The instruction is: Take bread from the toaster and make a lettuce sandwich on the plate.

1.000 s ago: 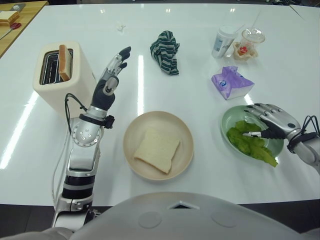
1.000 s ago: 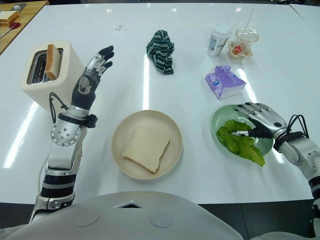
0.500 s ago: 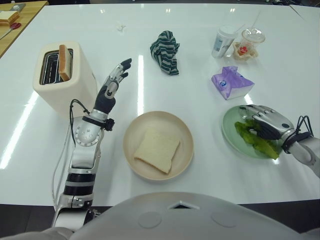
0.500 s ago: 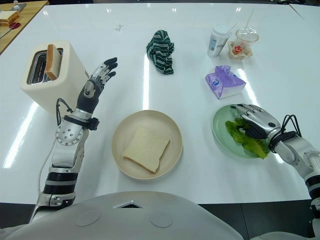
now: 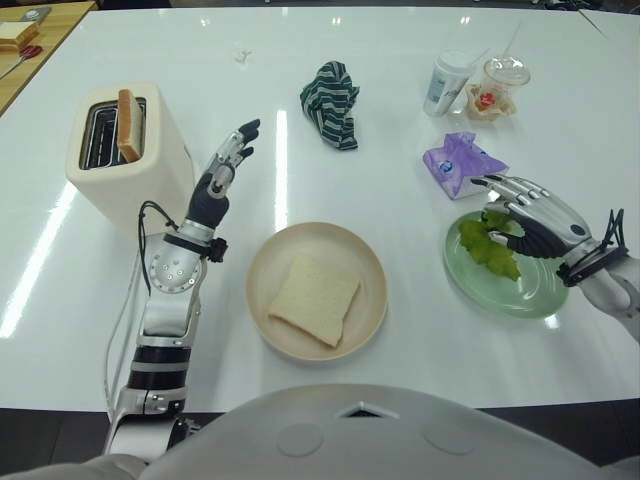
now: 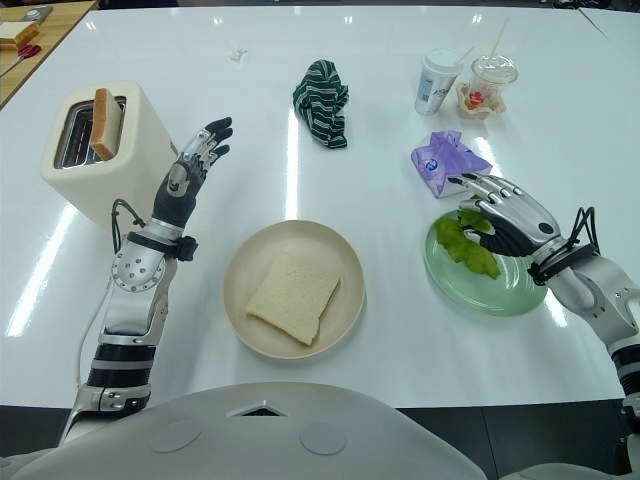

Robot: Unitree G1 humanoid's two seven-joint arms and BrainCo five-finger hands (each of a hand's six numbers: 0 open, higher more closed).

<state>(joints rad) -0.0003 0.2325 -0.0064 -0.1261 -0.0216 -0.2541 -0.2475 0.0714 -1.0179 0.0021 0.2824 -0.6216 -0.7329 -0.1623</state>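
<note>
Left eye view: a glossy white desk (image 5: 390, 190). The robot's left hand (image 5: 213, 188) points forward, tilted slightly up, its fingers (image 5: 238, 143) stretched out straight and holding nothing. Just left of those fingers sits a cream box-shaped toaster (image 5: 120, 170), with a browned slice of toast (image 5: 128, 125) standing in one slot. To the right of the fingers and nearer the robot is a round beige plate (image 5: 265, 260). It carries a square slice of white bread (image 5: 314, 300). On the right side, the right hand (image 5: 540, 215) pinches a crinkled green lettuce leaf (image 5: 488, 248) between its thumb and a finger. The leaf hangs beneath them over the left part of a round pale green glass dish (image 5: 525, 295). Whether the leaf's lower edge touches the dish cannot be told.

Right eye view: a soft purple tissue pack (image 6: 450, 163) lies just beyond the right hand's fingertips. Farther beyond them, a white lidded bottle (image 6: 437, 80) and a clear plastic cup (image 6: 480, 85) stand side by side. A crumpled dark green and white striped cloth (image 6: 322, 100) lies beyond and to the right of the left hand's fingers, well apart from them.
</note>
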